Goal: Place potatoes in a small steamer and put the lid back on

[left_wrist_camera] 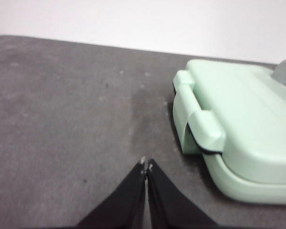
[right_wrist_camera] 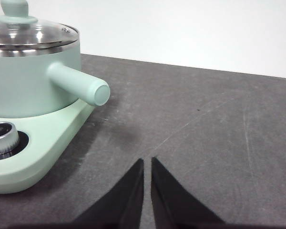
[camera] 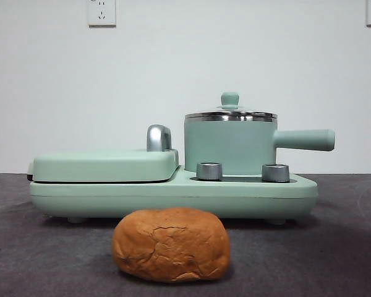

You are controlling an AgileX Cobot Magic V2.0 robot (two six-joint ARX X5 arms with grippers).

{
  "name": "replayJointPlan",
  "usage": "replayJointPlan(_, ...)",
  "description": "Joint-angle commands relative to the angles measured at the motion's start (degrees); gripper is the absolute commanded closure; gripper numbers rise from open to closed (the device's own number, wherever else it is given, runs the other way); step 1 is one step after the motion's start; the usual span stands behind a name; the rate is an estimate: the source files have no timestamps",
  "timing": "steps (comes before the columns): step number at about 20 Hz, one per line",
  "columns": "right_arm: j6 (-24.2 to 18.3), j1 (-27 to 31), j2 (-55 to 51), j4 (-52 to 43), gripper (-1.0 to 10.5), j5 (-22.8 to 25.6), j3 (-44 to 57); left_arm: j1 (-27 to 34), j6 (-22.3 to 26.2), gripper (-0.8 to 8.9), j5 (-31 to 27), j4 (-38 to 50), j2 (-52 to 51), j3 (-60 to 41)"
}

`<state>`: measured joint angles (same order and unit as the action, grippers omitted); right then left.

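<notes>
Presently both arms wait off the appliance. Left gripper [left_wrist_camera: 146, 167]: jaws pressed together, empty, low over the dark table [left_wrist_camera: 62, 119], with the flat griddle cover [left_wrist_camera: 243, 119] just ahead and to one side. Right gripper [right_wrist_camera: 147, 162]: jaws nearly closed, a thin slit between, empty, with the small steamer [right_wrist_camera: 33, 86] ahead, handle end nearest. Lid [camera: 230, 113] sits on the steamer. A potato lies on the table before the green base [camera: 173, 195], away from both grippers.
</notes>
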<state>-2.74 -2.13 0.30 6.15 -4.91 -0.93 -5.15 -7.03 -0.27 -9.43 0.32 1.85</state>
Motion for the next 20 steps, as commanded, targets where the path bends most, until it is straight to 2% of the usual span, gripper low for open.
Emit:
replayJointPlan(1, 0.57, 0.11, -0.09, -0.74, 9.2, 0.59, 0.22, -0.02, -0.07, 8.08, -0.17, 2.01, -0.04, -1.01)
replayJointPlan(5, 0.85, 0.13, -0.09, -2.21, 9.2, 2.38, 0.2, 0.0, -2.01, 8.08, -0.15, 2.32, -0.04, -0.94)
replayJointPlan(8, 3.3, 0.11, -0.09, -3.17, 9.2, 2.38, 0.2, 0.0, -7.45, 8.08, -0.15, 4.35, -0.04, -0.94)
replayJointPlan(13, 17.14, 0.11, -0.09, -5.49, 9.3, 1.95, 0.15, -0.02, -22.29, 8.07, -0.17, 12.79, -0.04, -0.94)
replayJointPlan(15, 20.46, 0.11, -0.09, -8.92, 9.3, 1.77, 0.15, -0.02, -22.12, 8.06, -0.17, 16.79, -0.02, -0.92)
replayJointPlan(17, 21.27, 0.11, -0.09, -14.36, 9.3, 1.84, 0.15, 0.0, -19.56, 8.06, -0.17, 21.38, -0.02, -0.85)
replayJointPlan(20, 21.29, 0.11, -0.09, -21.46, 9.3, 1.9, -0.46, 0.0, -19.04, 8.05, -0.17, 25.62, -0.02, 0.02)
